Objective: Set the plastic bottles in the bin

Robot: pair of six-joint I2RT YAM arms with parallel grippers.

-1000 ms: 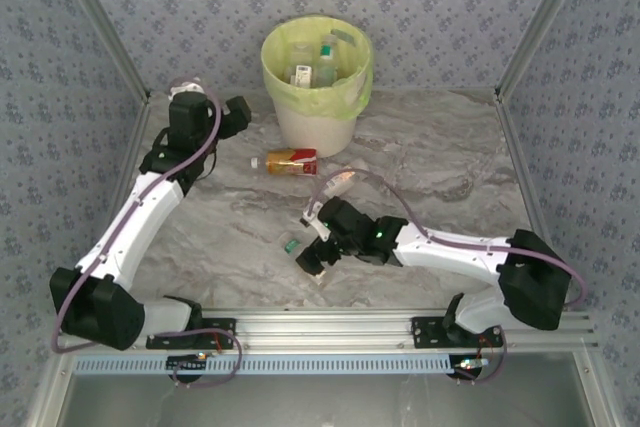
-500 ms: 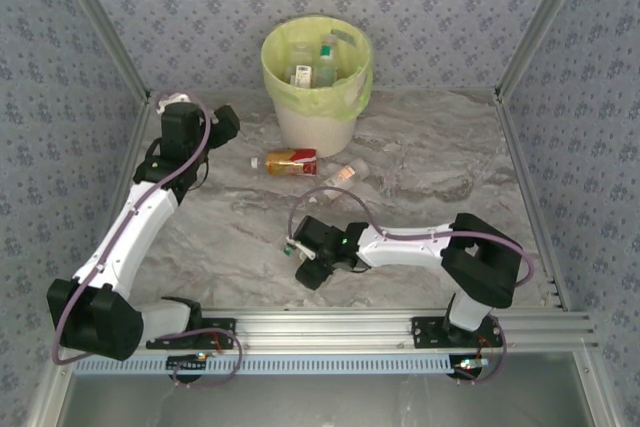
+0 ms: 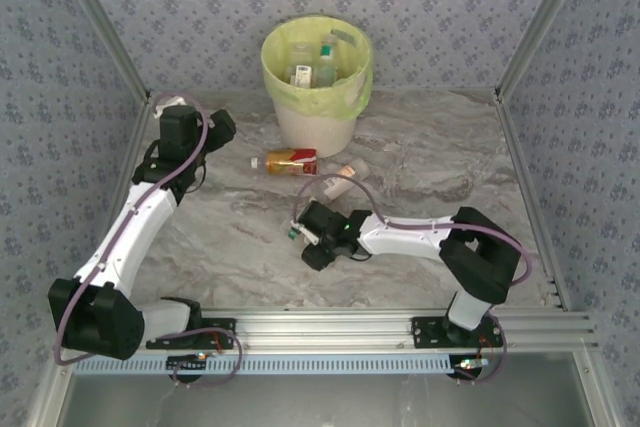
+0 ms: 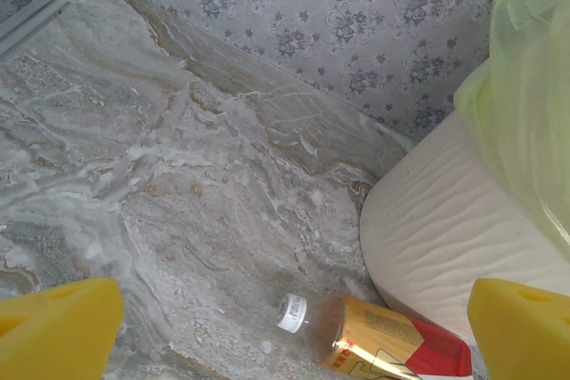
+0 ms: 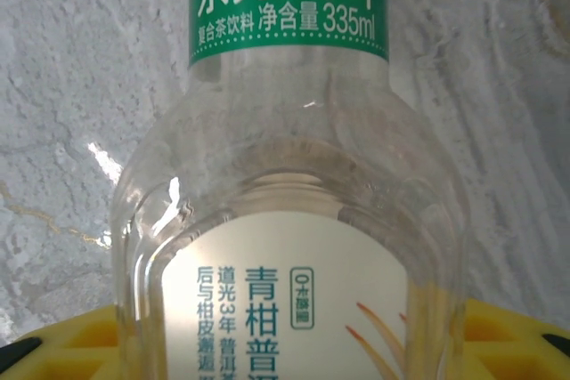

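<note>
We have the right gripper closed on the green-labelled bottle at mid-table, ready to carry to the bin. Our left gripper hangs open high up, left of the red-labelled bottle beside the bin, not lined up to pick it

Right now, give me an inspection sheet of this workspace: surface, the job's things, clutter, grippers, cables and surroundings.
Surface: marbled grey tabletop, no spills seen.
Job's things: bin upright at the back, holding several bottles; red-and-yellow-label bottle and clear bottle lying in front of it; green-label bottle at the right gripper.
Clutter: nothing seen.
Grippers: left gripper open and empty, left of the bin; right gripper shut on the green-label bottle, low over the table.
Cables: purple cables looped along both arms, no snag seen.
Surroundings: patterned walls, aluminium frame.
</note>
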